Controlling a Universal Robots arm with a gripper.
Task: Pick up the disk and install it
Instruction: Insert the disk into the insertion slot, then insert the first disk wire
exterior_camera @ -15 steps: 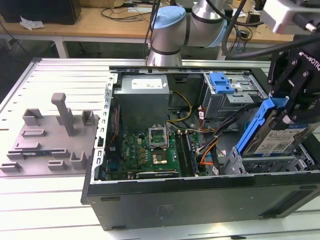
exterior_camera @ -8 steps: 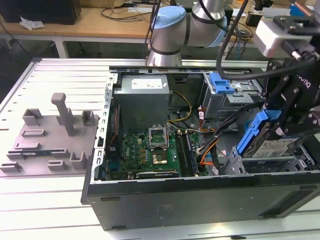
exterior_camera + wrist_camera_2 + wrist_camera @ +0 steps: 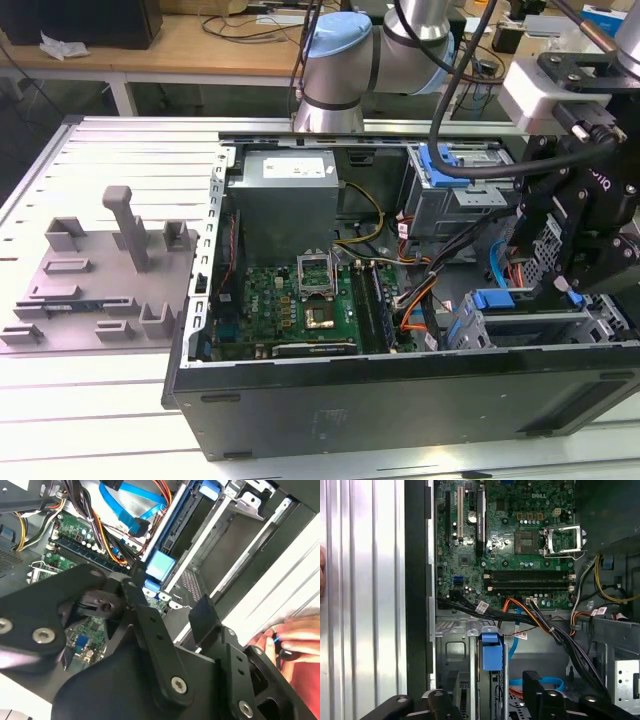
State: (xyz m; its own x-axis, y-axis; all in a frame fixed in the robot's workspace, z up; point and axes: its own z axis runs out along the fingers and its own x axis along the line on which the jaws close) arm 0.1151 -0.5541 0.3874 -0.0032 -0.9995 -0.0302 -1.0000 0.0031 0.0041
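The disk stands edge-on in the drive cage at the case's front corner, on the exterior view's right. Its bright blue carrier tab sticks out of the slot, and most of its metal body is hidden inside the cage. My black gripper hangs just above that cage. In both wrist views the gripper is open, its two fingers spread either side of the blue tab and not touching it.
The open case holds a green motherboard, a grey power supply and bundles of black, orange and blue cables beside the cage. A second blue carrier sits in the upper bay. A grey fixture lies on the table. A hand rests outside the case.
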